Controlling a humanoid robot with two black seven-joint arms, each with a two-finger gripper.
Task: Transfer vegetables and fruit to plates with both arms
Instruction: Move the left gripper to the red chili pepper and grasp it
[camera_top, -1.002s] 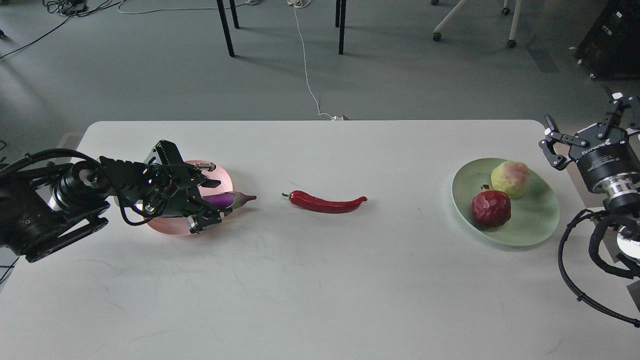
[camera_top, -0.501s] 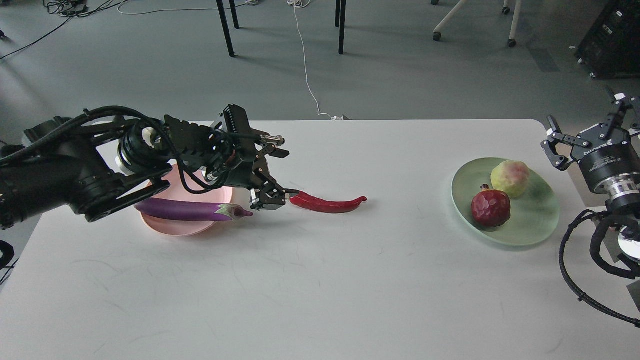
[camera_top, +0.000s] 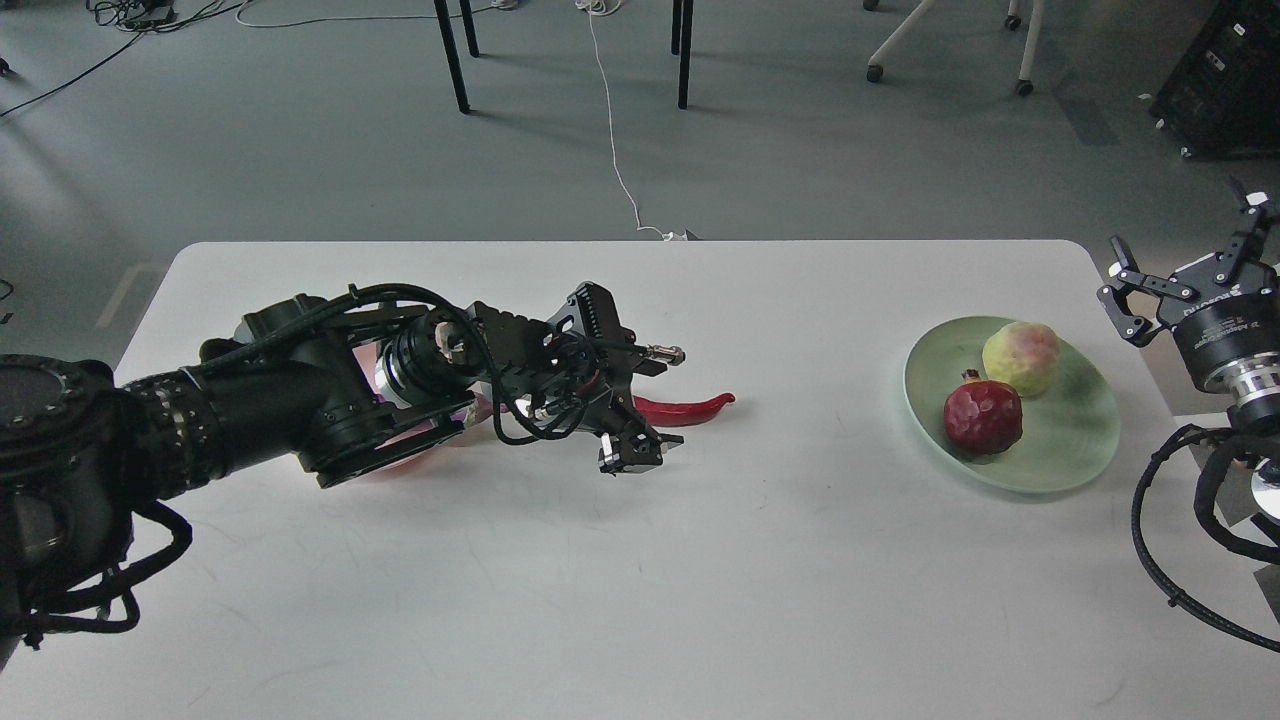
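Red chili pepper at frame centre on table, stem end hidden under left gripper, fingers spread wide astride it; best lowered squarely, closed mid-body; right gripper idle, agape, far right.

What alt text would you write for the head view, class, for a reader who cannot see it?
The left gripper reaches across a white table over a red chili pepper, fingers either side of it. At right, two round fruits sit on a mint green plate, the right gripper open beside it.
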